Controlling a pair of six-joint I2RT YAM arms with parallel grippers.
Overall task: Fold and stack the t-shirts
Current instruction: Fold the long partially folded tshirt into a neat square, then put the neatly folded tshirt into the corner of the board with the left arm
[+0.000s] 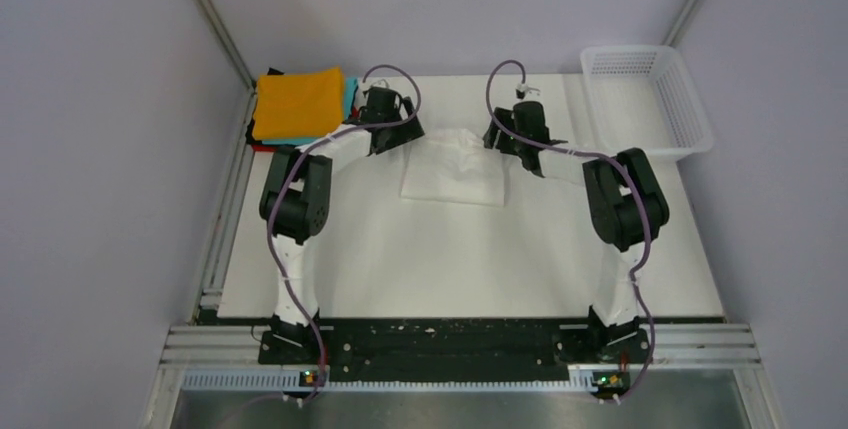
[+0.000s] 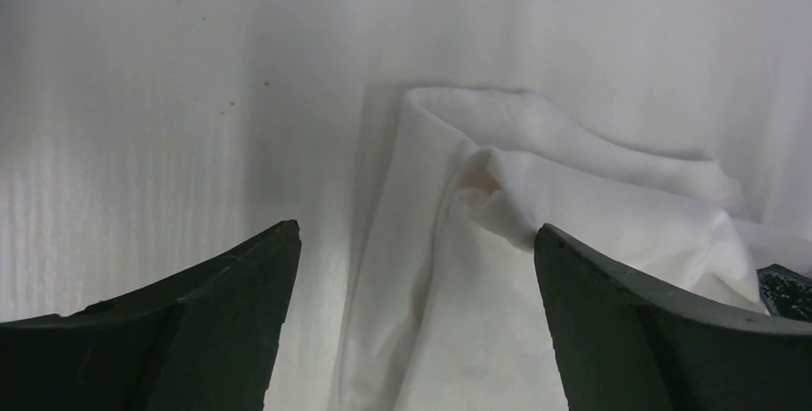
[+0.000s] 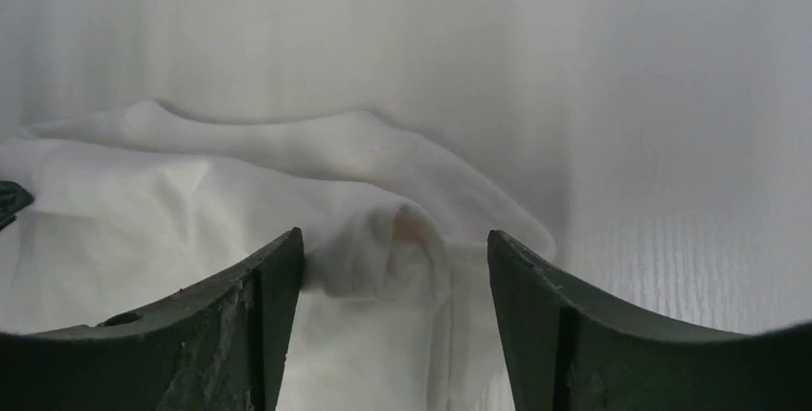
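A white t-shirt (image 1: pixel 455 171), partly folded and wrinkled, lies at the far middle of the table. It partly fills the left wrist view (image 2: pixel 536 239) and the right wrist view (image 3: pixel 287 191). My left gripper (image 1: pixel 398 137) is open over the shirt's far left corner (image 2: pixel 417 239). My right gripper (image 1: pixel 503 141) is open over the far right corner, its jaws either side of a raised fold (image 3: pixel 394 248). A stack of folded shirts sits at the far left, orange (image 1: pixel 298 102) on top, with teal (image 1: pixel 349 97), red and black edges showing below.
A white mesh basket (image 1: pixel 647 99) stands at the far right corner of the table. Grey walls close in the left, right and back. A black rail (image 1: pixel 450 341) runs along the near edge between the arm bases.
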